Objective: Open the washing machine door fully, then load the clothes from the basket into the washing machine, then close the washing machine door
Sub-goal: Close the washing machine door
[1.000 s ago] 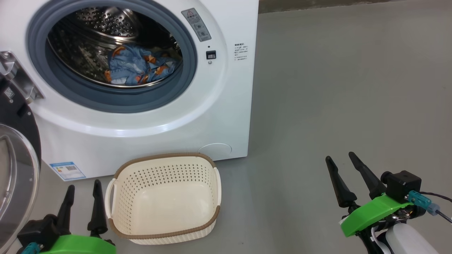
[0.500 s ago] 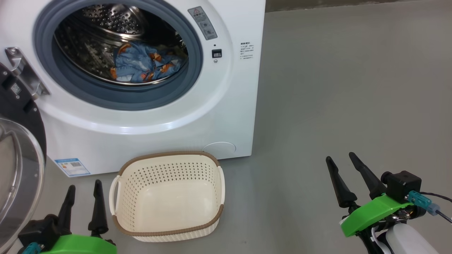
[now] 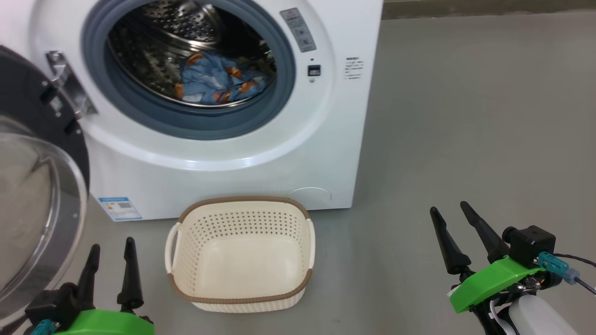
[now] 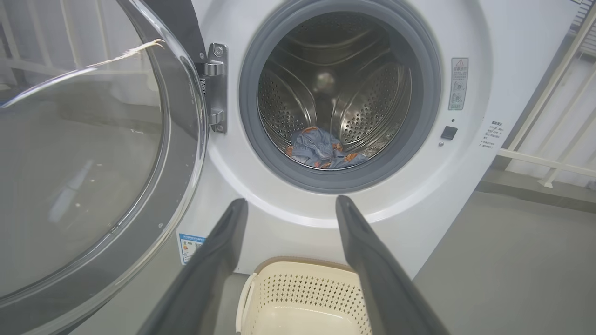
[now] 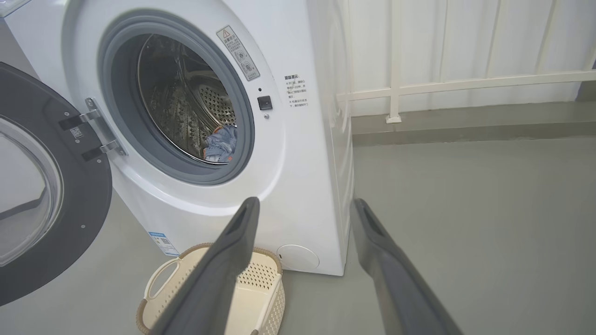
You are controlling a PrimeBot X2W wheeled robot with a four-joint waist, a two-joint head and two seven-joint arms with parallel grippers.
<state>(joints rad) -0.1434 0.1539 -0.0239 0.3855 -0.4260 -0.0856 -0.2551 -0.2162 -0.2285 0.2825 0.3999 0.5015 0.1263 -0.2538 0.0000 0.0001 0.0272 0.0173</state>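
Blue clothes [image 3: 219,83] lie near the seal [image 3: 195,132], so the door [image 3: 28,88] could trap them. Left claw [image 3: 111,243] and right claw [image 3: 448,206] gape empty

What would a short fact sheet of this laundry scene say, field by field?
washing machine: white front-loader on the grey floor
door: swung open to the left on its hinge
clothes: blue patterned cloth lying in the drum
basket: empty, on the floor in front of the machine
left fingers: apart, holding nothing, beside the basket
right fingers: apart, holding nothing, over bare floor
left to do: close the door
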